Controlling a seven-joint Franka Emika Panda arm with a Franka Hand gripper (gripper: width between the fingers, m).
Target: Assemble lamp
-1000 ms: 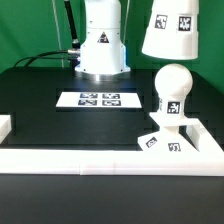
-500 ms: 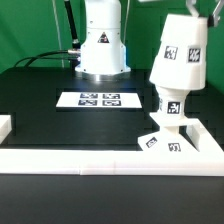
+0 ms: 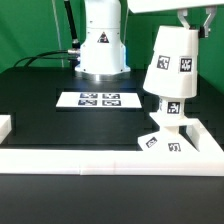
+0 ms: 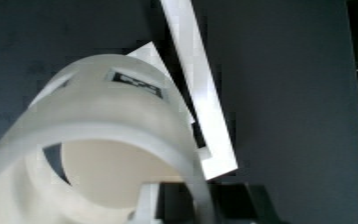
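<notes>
The white cone-shaped shade (image 3: 172, 62) sits tilted over the bulb, hiding its round head. Only the bulb's tagged stem (image 3: 172, 108) shows below the shade's rim. The bulb stands upright on the flat square base (image 3: 160, 142) at the exterior view's right, close to the front wall. My gripper (image 3: 196, 17) is above the shade at the top right and is shut on its upper edge. In the wrist view the gripper (image 4: 202, 198) pinches the shade's thin wall, and the shade's (image 4: 105, 130) hollow inside shows at the lower left.
The marker board (image 3: 100, 99) lies on the black table behind the middle. A white raised wall (image 3: 90, 156) runs along the table's front and shows as a white strip in the wrist view (image 4: 190, 70). The arm's white pedestal (image 3: 103, 40) stands at the back.
The shade has come down from high above the bulb in the exterior view. It now covers the bulb's head, still in my gripper.
</notes>
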